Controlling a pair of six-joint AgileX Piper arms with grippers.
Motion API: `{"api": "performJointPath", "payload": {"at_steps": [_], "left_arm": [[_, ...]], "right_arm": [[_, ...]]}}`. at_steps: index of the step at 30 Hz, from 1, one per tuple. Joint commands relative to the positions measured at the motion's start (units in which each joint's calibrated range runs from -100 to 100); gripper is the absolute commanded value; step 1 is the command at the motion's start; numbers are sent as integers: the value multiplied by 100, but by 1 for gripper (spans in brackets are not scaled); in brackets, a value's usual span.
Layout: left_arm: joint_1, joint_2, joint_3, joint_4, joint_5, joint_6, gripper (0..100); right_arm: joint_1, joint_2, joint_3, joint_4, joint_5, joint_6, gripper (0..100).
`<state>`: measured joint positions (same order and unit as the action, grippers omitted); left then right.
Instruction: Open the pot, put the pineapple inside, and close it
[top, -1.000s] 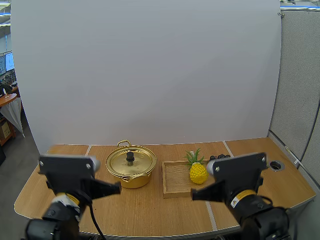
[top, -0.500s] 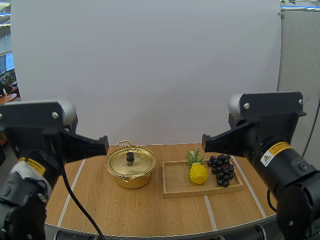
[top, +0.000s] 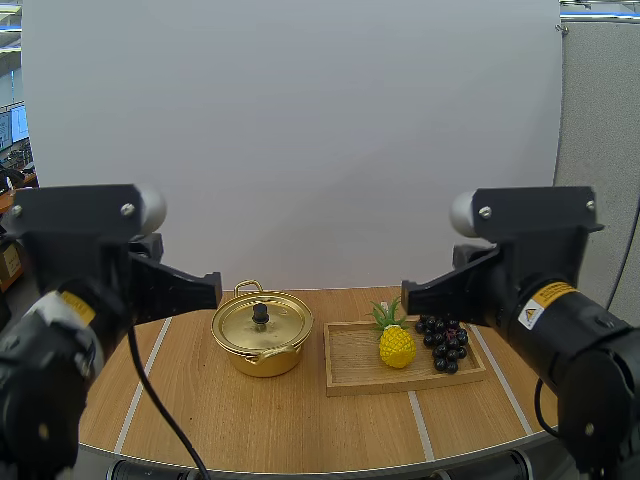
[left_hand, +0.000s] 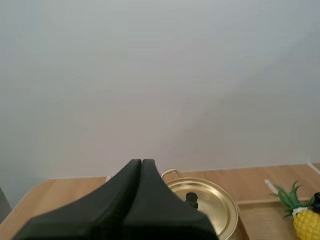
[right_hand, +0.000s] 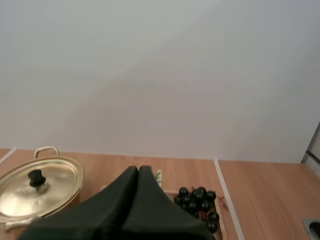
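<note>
High camera behind, looking down, wrist cameras forward, sharing pot (top: 262, 335)

Left gripper (left_hand: 141, 162) is pressed together as one dark wedge, nothing pinched; right gripper (right_hand: 138, 169) is closed the same way; left arm (top: 90, 260) and right arm (top: 540, 270) are held high, tips pointed inward.

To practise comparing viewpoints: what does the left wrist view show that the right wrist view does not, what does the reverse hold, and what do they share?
Left wrist view, not the right: the pineapple with its yellow body, past the pot, and the left gripper, shut. Right wrist view, not the left: the full bunch of grapes and the right gripper, also shut. Shared: the gold pot with its lid on, and the wooden table.
</note>
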<state>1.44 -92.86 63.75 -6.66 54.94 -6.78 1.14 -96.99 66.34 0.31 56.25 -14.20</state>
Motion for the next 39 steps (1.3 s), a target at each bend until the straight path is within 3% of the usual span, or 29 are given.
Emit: {"api": "performJointPath", "payload": {"at_steps": [1, 15, 18, 20, 22, 24, 25, 28, 35, 39], "left_arm": [[-13, 1015, -20, 11, 15, 246, 0], [-13, 2830, -20, 11, 11, 544, 2], [-13, 2920, -20, 11, 11, 544, 16], [-13, 2936, -20, 11, 11, 544, 34], [-13, 2936, -20, 11, 27, 544, 57], [-13, 2936, -20, 11, 44, 544, 88], [-13, 2936, -20, 11, 44, 554, 100], [-13, 2936, -20, 11, 62, 765, 100], [-13, 2936, -20, -83, 79, 1563, 100], [-13, 3028, -20, -818, 79, 2699, 100]], "right_arm": [[-20, 805, -45, 1, 321, -32, 0], [-20, 2601, -45, 33, 108, 116, 0], [-20, 2661, -45, 33, 108, 116, 0], [-20, 2661, -45, 33, 108, 116, 0], [-20, 2661, -45, 33, 108, 116, 16], [-20, 2661, -45, 33, 108, 116, 38], [-20, 2661, -45, 33, 108, 116, 59], [-20, 2661, -45, 282, 45, 160, 100], [-20, 2661, -45, 863, 45, 193, 100], [-20, 2661, -45, 1018, 45, 193, 100]]}}
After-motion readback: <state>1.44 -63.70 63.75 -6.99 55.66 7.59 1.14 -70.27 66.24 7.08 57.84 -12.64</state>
